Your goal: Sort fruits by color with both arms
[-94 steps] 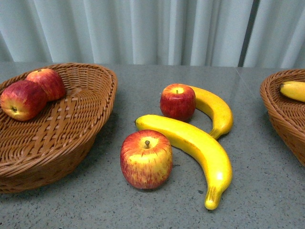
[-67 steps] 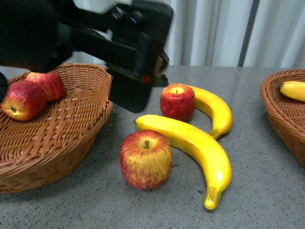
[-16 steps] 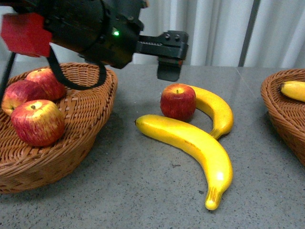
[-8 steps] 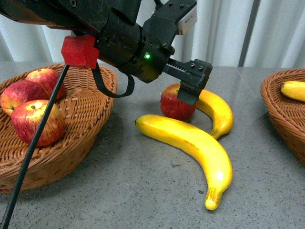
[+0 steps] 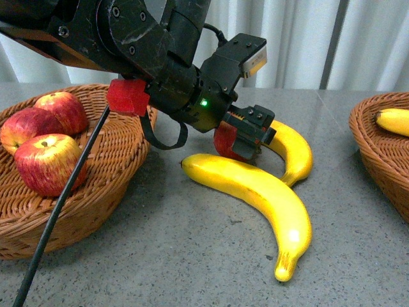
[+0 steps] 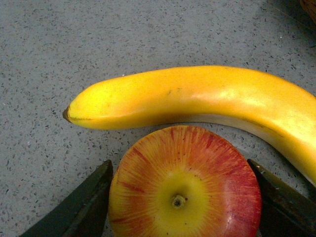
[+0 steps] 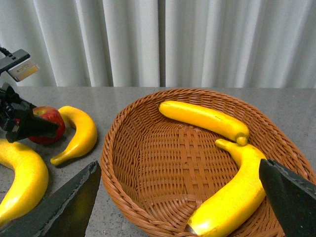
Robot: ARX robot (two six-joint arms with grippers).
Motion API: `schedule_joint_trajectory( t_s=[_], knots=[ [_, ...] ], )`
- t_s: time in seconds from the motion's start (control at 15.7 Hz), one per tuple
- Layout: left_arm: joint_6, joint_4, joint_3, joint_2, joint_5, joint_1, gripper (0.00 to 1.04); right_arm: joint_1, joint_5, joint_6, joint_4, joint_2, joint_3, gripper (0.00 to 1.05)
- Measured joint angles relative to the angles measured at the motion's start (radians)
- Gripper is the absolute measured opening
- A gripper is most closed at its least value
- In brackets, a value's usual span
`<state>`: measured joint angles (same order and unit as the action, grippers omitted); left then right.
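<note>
Grey speckled table, pale curtains behind. Left gripper is down at mid-table on the apple, fingers spread either side at its skin, not clearly clamped. Far banana touches the apple; near banana is just beside it. Apple looks glossy, round and stiff, likely slippery, so grip across the widest middle. Left basket holds three apples. Right gripper hangs wide open over the right basket, which holds two bananas. Front view hides most of the apple behind the gripper. Fingertips are visible in the wrist views.
</note>
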<state>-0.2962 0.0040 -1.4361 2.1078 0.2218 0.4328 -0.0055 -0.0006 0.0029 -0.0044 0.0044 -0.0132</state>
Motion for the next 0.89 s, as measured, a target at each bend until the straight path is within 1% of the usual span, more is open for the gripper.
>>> schedule_joint_trajectory(
  t_s=[0.13,0.38,0.57,0.64,0.7,0.83,0.89],
  knots=[
    [0.001,0.003,0.000,0.000,-0.001,-0.003,0.65,0.000,0.000,0.000,0.000,0.000,0.000,0.98],
    [0.039,0.038,0.010,-0.039,-0.029,-0.015,0.63,0.000,0.000,0.000,0.000,0.000,0.000,0.98],
    [0.161,0.073,0.018,-0.187,-0.150,-0.063,0.63,0.000,0.000,0.000,0.000,0.000,0.000,0.98],
    [0.227,0.067,0.038,-0.254,-0.216,-0.098,0.63,0.000,0.000,0.000,0.000,0.000,0.000,0.98],
    [0.275,0.051,0.058,-0.291,-0.260,-0.127,0.63,0.000,0.000,0.000,0.000,0.000,0.000,0.98],
    [0.382,-0.001,0.127,-0.333,-0.324,-0.206,0.63,0.000,0.000,0.000,0.000,0.000,0.000,0.98],
    [0.402,-0.017,0.141,-0.333,-0.330,-0.225,0.63,0.000,0.000,0.000,0.000,0.000,0.000,0.98]
  ],
)
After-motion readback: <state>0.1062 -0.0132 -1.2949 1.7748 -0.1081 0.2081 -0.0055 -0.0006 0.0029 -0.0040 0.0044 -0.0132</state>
